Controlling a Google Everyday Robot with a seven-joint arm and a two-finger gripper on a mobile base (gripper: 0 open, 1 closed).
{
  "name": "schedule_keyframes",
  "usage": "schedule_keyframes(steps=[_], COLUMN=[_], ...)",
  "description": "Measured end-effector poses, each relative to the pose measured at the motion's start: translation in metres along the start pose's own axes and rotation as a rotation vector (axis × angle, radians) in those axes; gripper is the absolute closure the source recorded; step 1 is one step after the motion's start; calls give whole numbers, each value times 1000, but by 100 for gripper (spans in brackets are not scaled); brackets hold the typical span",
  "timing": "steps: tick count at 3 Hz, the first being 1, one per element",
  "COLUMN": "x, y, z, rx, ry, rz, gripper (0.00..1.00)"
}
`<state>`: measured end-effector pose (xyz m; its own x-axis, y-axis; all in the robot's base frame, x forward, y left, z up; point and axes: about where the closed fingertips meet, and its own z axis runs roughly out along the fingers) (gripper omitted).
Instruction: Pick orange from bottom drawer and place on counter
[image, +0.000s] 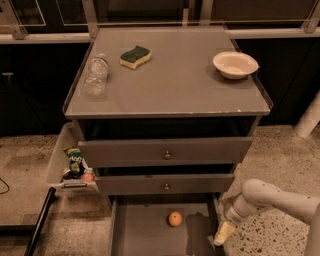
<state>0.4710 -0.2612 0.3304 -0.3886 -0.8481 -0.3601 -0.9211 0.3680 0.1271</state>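
The orange (174, 218) lies on the bare floor of the pulled-out bottom drawer (135, 232), a little right of its middle. The grey counter (170, 75) tops the cabinet above it. My gripper (223, 233) hangs at the end of the white arm (272, 197), low at the drawer's right side wall, to the right of the orange and apart from it. It holds nothing that I can see.
On the counter lie a plastic bottle (96, 74), a green and yellow sponge (135, 56) and a white bowl (235, 64). Two closed grey drawers with knobs (167, 155) sit above the open one. A side tray (75, 165) at left holds a green snack packet and a small reddish round item.
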Motion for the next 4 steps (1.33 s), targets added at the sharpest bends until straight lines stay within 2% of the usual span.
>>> schedule_keyframes(steps=[1, 2, 3, 4], x=[0, 0, -9, -21], y=[0, 4, 6, 7], z=[0, 19, 57, 90], rx=[0, -9, 8, 9], ry=[0, -23, -110, -243], rz=[0, -7, -43, -90], gripper=[0, 0, 0, 0])
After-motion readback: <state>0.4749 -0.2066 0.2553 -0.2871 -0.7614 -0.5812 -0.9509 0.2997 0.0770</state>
